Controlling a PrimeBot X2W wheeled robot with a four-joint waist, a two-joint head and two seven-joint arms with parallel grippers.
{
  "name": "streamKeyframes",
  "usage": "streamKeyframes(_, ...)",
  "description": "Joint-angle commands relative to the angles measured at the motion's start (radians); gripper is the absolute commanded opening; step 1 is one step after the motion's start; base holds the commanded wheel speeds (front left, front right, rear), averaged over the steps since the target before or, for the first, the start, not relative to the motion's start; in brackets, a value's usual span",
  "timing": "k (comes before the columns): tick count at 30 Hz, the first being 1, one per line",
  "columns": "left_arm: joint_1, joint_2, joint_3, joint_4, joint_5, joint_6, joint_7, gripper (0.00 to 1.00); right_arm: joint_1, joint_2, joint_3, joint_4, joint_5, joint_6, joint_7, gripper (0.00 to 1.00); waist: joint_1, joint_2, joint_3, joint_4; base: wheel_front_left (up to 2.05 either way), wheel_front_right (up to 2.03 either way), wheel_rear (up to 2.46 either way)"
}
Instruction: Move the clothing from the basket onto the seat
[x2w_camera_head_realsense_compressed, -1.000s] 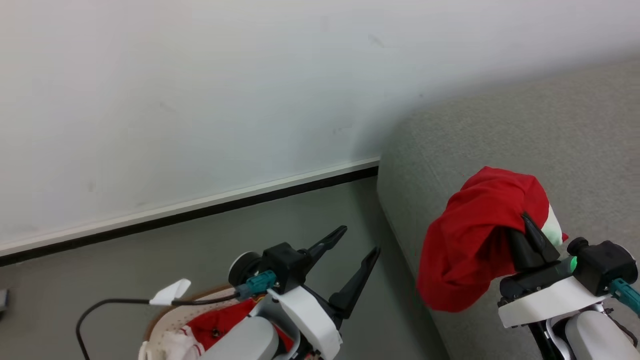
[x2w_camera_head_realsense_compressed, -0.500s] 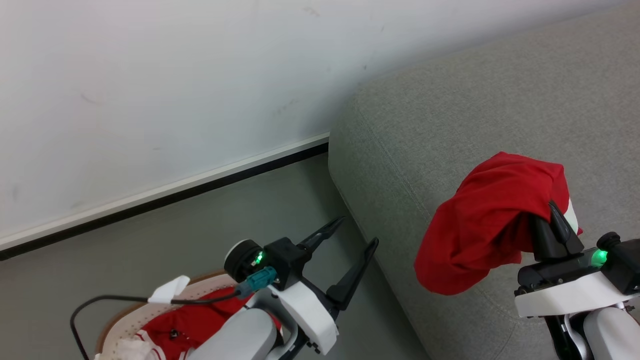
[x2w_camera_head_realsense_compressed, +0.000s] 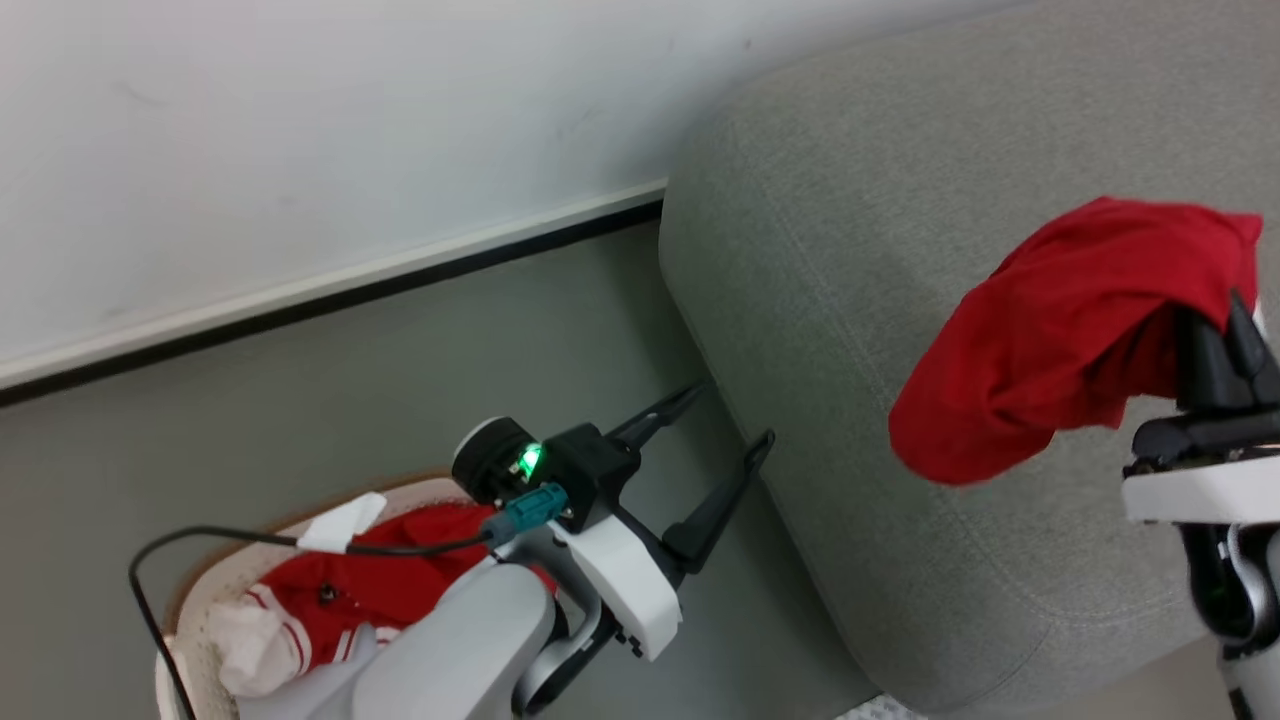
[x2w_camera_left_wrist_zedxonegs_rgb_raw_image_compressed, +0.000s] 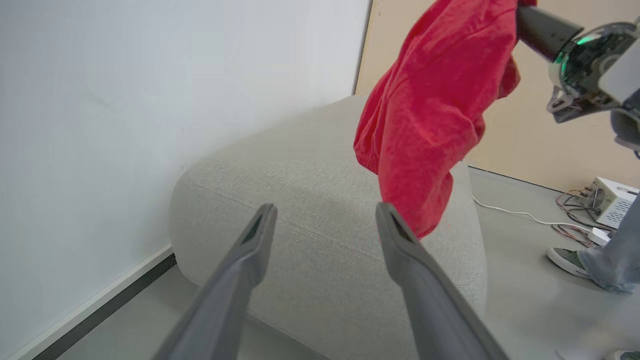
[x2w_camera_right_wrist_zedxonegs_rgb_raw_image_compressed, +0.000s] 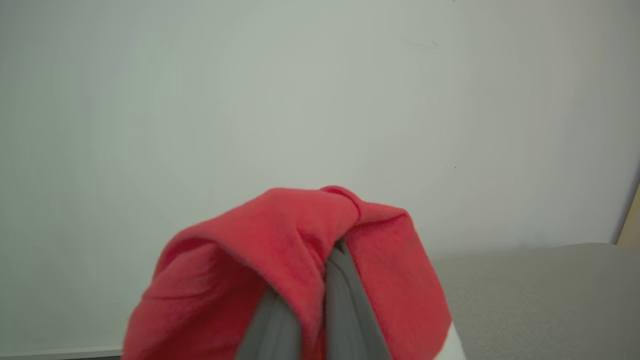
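Observation:
My right gripper (x2w_camera_head_realsense_compressed: 1225, 325) is shut on a bright red garment (x2w_camera_head_realsense_compressed: 1070, 330), which hangs in the air above the grey seat (x2w_camera_head_realsense_compressed: 850, 250). The right wrist view shows the red cloth (x2w_camera_right_wrist_zedxonegs_rgb_raw_image_compressed: 280, 250) draped over my closed fingers (x2w_camera_right_wrist_zedxonegs_rgb_raw_image_compressed: 340, 305). My left gripper (x2w_camera_head_realsense_compressed: 728, 415) is open and empty, hovering beside the seat's front corner above the floor. From the left wrist view, the hanging red garment (x2w_camera_left_wrist_zedxonegs_rgb_raw_image_compressed: 435, 100) dangles over the seat (x2w_camera_left_wrist_zedxonegs_rgb_raw_image_compressed: 300, 210), beyond my spread left gripper (x2w_camera_left_wrist_zedxonegs_rgb_raw_image_compressed: 325, 210). The white basket (x2w_camera_head_realsense_compressed: 195, 640) sits at lower left, holding a red piece (x2w_camera_head_realsense_compressed: 370, 585) and a white striped one (x2w_camera_head_realsense_compressed: 255, 635).
A white wall with a black baseboard (x2w_camera_head_realsense_compressed: 400, 285) runs behind the grey floor. A black cable (x2w_camera_head_realsense_compressed: 250, 540) loops over the basket. To the seat's far side there is a person's foot (x2w_camera_left_wrist_zedxonegs_rgb_raw_image_compressed: 567, 260) and a white box with wires (x2w_camera_left_wrist_zedxonegs_rgb_raw_image_compressed: 612, 200).
The head camera has shifted. My right gripper has carried the red garment farther over the seat, up and to the right. My left gripper stays open.

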Motion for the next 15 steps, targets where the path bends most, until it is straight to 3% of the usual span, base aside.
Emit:
streamKeyframes(1,-0.018,0.016,0.003,-0.009,0.012,0.001,0.009,1.00,-0.034,-0.005,-0.009,0.009,0.019,-0.002,0.001,0.00,-0.0001,-0.0001,0.072,0.036,0.00,0.00,0.00)
streamKeyframes(10,-0.088,0.056,0.008,-0.072,0.037,0.007,0.062,1.00,-0.211,-0.071,-0.093,0.093,0.044,-0.002,0.001,0.00,-0.0001,-0.0001,0.240,0.108,0.00,0.00,0.00)
streamKeyframes(15,-0.135,0.067,0.011,-0.118,0.052,0.015,0.091,1.00,-0.308,-0.111,-0.213,0.131,0.016,-0.002,0.001,0.00,-0.0001,-0.0001,0.336,0.153,0.00,0.00,0.00)
